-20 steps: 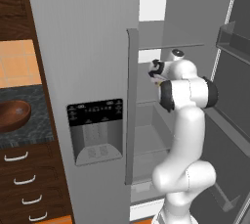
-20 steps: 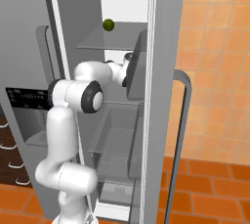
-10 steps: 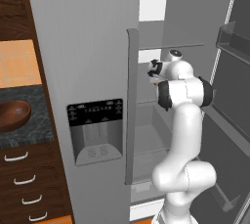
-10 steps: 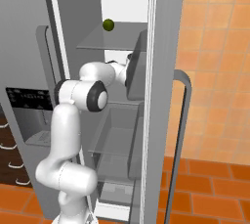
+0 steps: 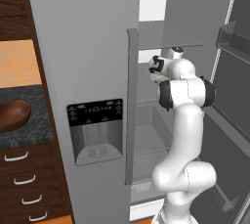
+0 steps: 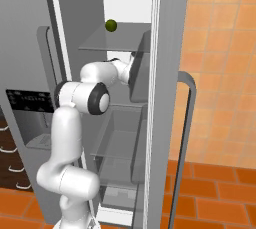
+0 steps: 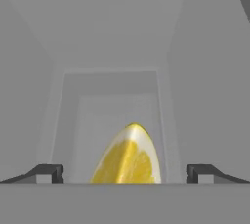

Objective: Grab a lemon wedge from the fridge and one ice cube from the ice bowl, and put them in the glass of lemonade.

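The fridge has its right door swung open, and my arm reaches onto its middle shelf. In the hand view the lemon wedge lies bright yellow, point up, straight ahead between my two fingertips. My gripper is open, with a wide gap on each side of the wedge and no contact. The ice bowl, reddish-brown, sits on the dark counter left of the fridge. The glass of lemonade is out of view.
A small green round fruit rests on the upper glass shelf. The open door with its long handle stands close on the arm's right. Door bins jut out there. Wooden drawers sit under the counter.
The hand has pushed slightly farther into the fridge and the elbow has shifted a little. The jaws have stayed open.
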